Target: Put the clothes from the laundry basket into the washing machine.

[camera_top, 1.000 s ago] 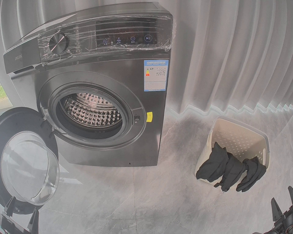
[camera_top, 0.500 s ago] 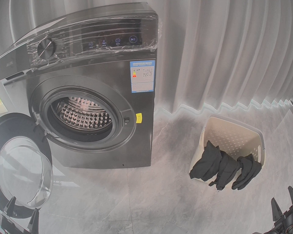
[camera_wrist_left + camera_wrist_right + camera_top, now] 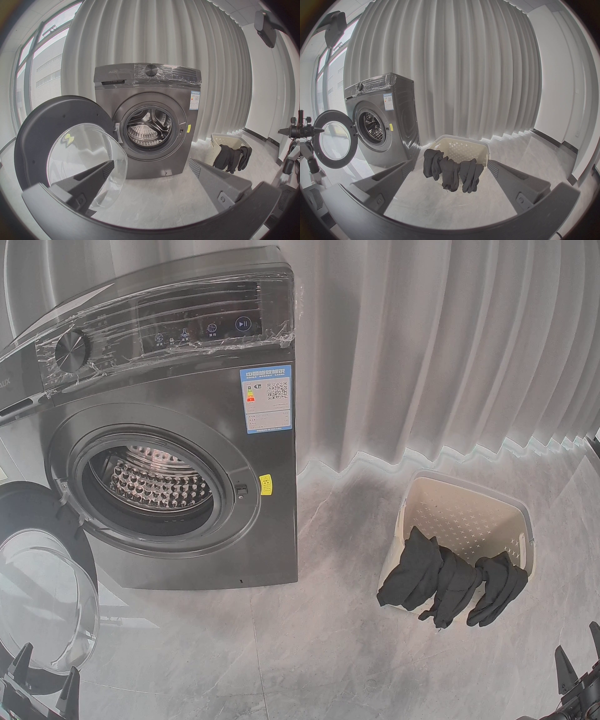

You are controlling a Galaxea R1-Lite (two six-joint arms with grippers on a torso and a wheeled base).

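Clothes [image 3: 450, 580]: dark garments draped over the near rim of the laundry basket [image 3: 475, 521], hanging down its outer wall towards the floor [image 3: 325, 646]. None is in the washing machine [image 3: 175, 396]. The basket stands to the right of the machine, apart from it.

Machine: door [image 3: 44, 590] swung fully open on its left side; drum [image 3: 153, 480] looks empty.

Left hand [image 3: 153, 184]: fingers apart, holding nothing, low and just in front of the machine's open door. Right hand [image 3: 450, 184]: fingers apart, holding nothing, farther right of the machine than the basket and short of the clothes.

Risks, as judged:
- The pieces overlap, so gripping one may drag the others off the rim onto the floor.
- The basket looks light, so a sideways pull could tip or slide it.
- The left hand sits close to the door glass and could strike it.
- A trailing sleeve could catch on the machine's opening.

Count: one machine, one basket, three hanging dark bundles (separate garments or not, cannot tell), two hands.
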